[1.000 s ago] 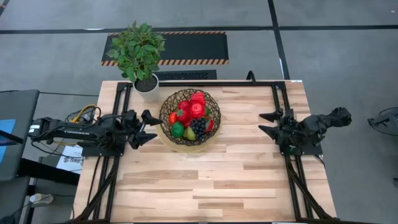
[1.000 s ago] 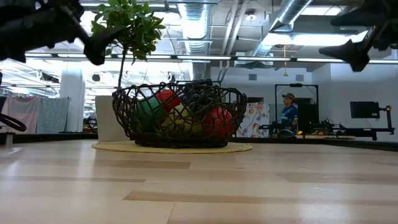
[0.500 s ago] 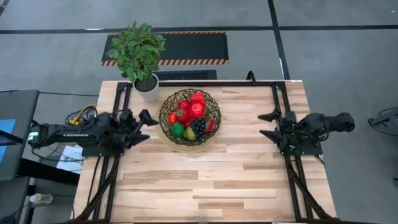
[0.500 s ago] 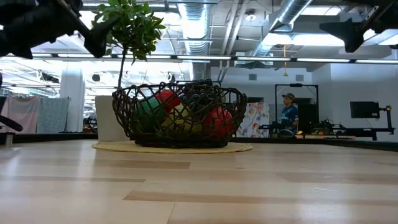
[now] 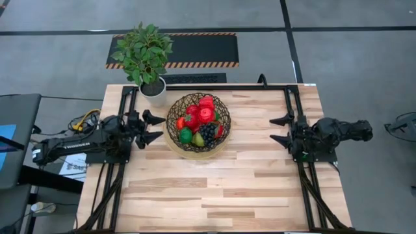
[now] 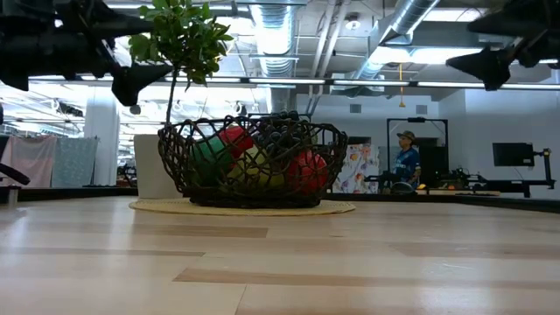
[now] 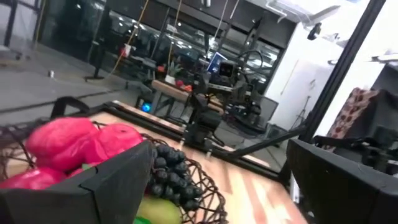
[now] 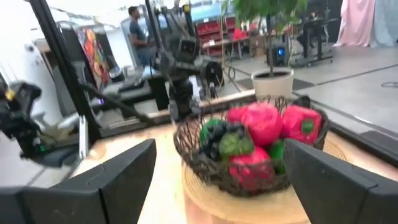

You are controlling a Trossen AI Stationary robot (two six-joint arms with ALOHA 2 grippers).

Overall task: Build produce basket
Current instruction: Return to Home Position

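Beside the full basket (image 5: 198, 123), the left gripper (image 5: 160, 128) hangs open and empty; a wide swing could bump it. Well apart, the right gripper (image 5: 273, 130) is open too.

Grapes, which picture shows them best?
The high view: it looks straight down, so the grapes show uncovered in the basket. The low view shows them only through the basket's strands. The left wrist view shows only part of the bunch. The right wrist view shows a small dark cluster among the fruit.
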